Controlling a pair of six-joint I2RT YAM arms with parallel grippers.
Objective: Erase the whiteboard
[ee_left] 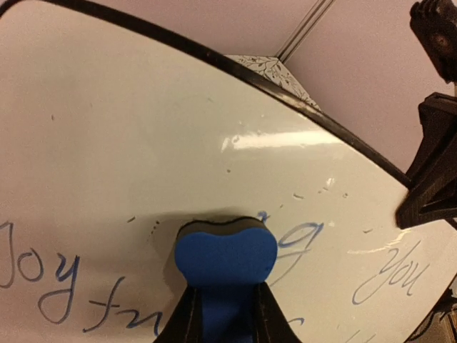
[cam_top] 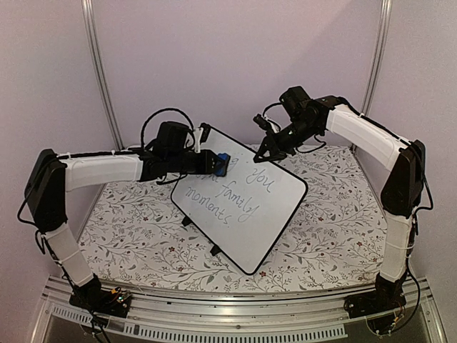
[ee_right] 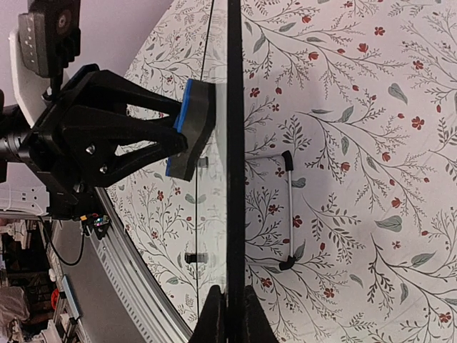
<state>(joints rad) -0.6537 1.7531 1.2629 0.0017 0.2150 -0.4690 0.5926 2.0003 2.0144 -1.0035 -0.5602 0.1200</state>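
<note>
Blue eraser (ee_left: 225, 251) in left pincer (ee_left: 226, 304), flat against tilted whiteboard (cam_top: 251, 218)

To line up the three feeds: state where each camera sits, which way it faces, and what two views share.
Top external: above and behind the bases, looking down at the floral table and whiteboard; left arm and right arm show.
Left wrist: on the left arm, facing the board's written face; its left hand pinches the blue eraser.
Right wrist: on the right arm, sighting along the board's black edge; its right hand clamps that edge.
Shared: both wrist views show the eraser.
</note>
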